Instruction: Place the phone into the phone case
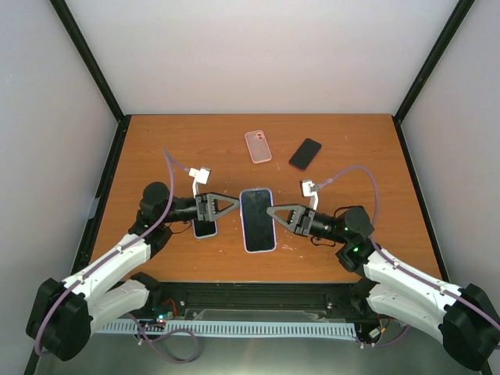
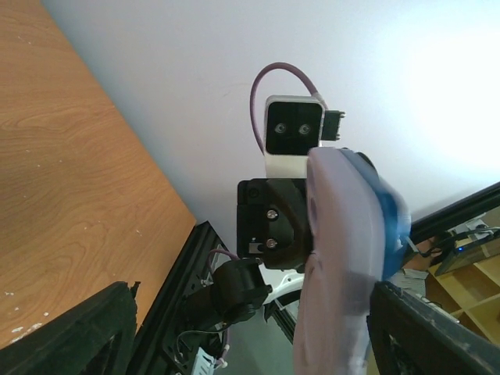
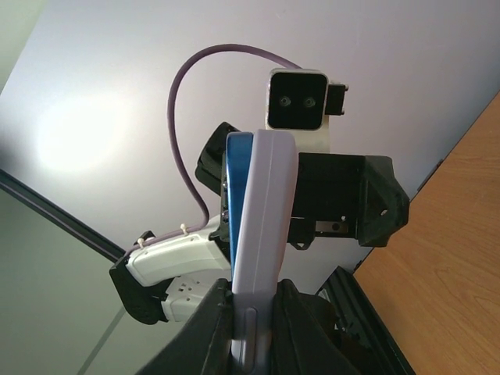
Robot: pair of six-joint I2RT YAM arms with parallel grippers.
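A phone with a dark screen [image 1: 258, 217] sits in a lavender case [image 1: 258, 248], held up above the table's middle between my two grippers. My right gripper [image 1: 275, 212] is shut on the case's right edge. In the right wrist view its fingers [image 3: 211, 328] clamp the lavender case [image 3: 264, 211], and the blue phone body [image 3: 237, 187] shows along its side. My left gripper [image 1: 234, 205] is at the case's left edge with its jaws wide apart. In the left wrist view the case [image 2: 340, 258] stands between the jaws, close to the right finger [image 2: 426, 332].
A pink translucent case [image 1: 258, 146] and a black phone [image 1: 305, 153] lie at the back of the wooden table [image 1: 156, 148]. Another phone with a pale rim [image 1: 205, 228] lies under my left wrist. Black frame posts and white walls surround the table.
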